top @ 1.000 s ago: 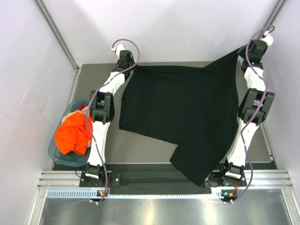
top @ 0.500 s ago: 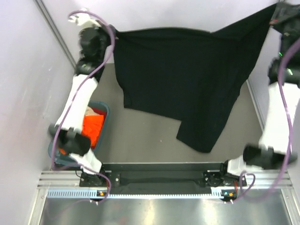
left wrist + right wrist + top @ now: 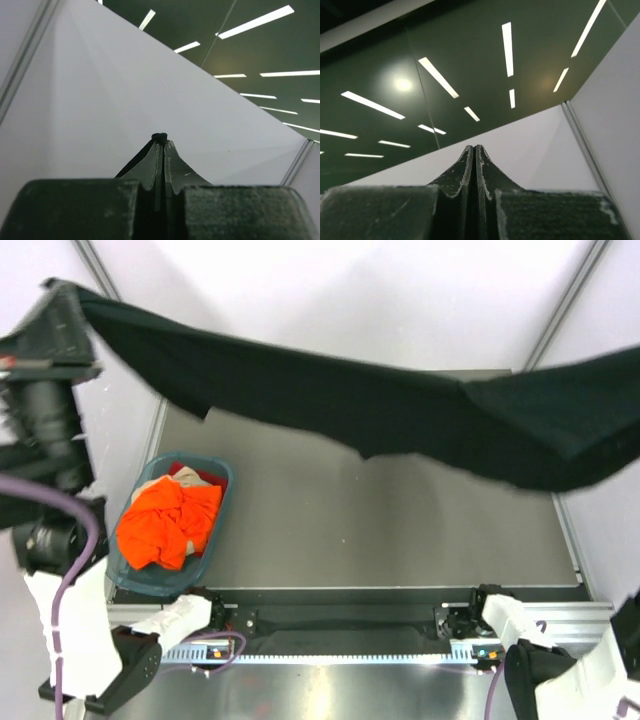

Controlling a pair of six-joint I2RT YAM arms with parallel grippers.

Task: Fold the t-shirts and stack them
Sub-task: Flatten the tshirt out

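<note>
Top view: black t-shirt point(image 3: 400, 410) stretched aloft above the grey table point(image 3: 380, 530), far-left corner to right edge; orange t-shirt point(image 3: 165, 525) heaped in teal basket point(image 3: 226, 490) at the left edge. Wrist views: left gripper point(image 3: 160, 136) pinching black cloth, right gripper point(image 3: 474, 147) pressed shut, cloth there indiscernible; white wall point(image 3: 100, 100) and ceiling strip lights point(image 3: 507, 47) behind.

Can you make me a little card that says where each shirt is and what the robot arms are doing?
black shirt: stretched out in the air above the table, not folded
orange shirt: crumpled in the basket
basket: teal, at the table's left edge
left end effector: shut on a bit of black cloth
right end effector: shut; probably holds the black shirt's other end, though no cloth shows in its own view
stack: none yet
</note>
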